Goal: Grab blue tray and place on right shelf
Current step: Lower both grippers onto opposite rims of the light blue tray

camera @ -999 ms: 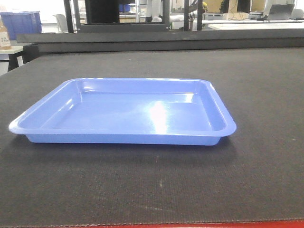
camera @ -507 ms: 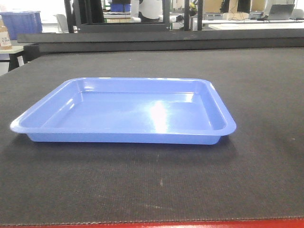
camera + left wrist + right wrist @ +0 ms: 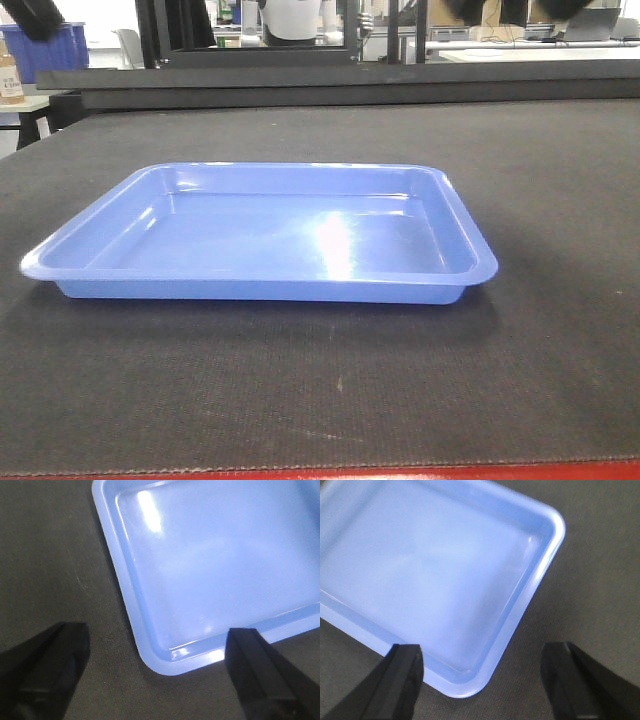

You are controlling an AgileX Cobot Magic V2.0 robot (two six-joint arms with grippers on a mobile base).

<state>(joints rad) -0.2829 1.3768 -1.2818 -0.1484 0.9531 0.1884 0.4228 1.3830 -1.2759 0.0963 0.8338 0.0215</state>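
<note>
I see blue tray (image 3: 260, 235) flat on dark mat (image 3: 540, 330), mat showing round every edge. Left gripper (image 3: 152, 642) and right gripper (image 3: 484, 652) spread wide, empty, each straddling a tray corner; height over rim unclear in blur.

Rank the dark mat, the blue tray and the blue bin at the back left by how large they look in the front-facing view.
Largest to smallest, as seen:
1. dark mat
2. blue tray
3. blue bin, which stands far back and is partly hidden, so its real size is unsure.
</note>
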